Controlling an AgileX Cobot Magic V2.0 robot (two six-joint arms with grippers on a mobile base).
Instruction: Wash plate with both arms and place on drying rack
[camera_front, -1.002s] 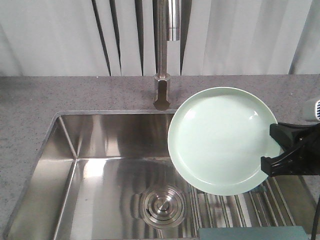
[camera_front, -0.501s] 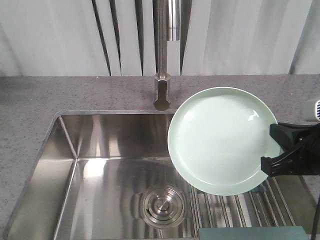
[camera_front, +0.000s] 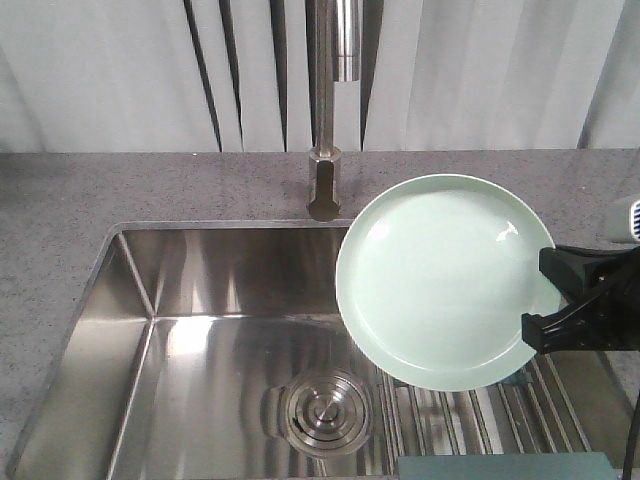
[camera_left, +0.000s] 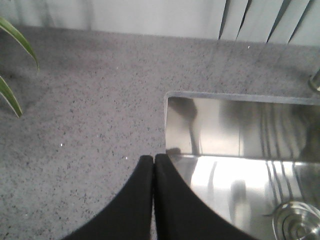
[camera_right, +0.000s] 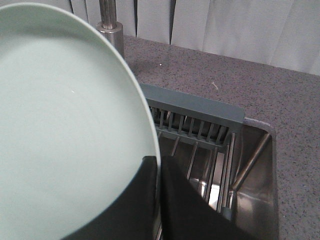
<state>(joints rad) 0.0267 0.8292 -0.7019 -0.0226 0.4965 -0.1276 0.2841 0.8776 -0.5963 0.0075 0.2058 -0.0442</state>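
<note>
right claw (camera_front: 538, 297) pinches plain plate (camera_front: 445, 280) over the sink (camera_front: 200, 300)

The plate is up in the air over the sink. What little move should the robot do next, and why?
Probably slide the plate a little left, under the faucet. The right gripper is shut on its rim and holds it over the sink, right of the spout. The left gripper is shut and empty, over the sink's left edge.
</note>
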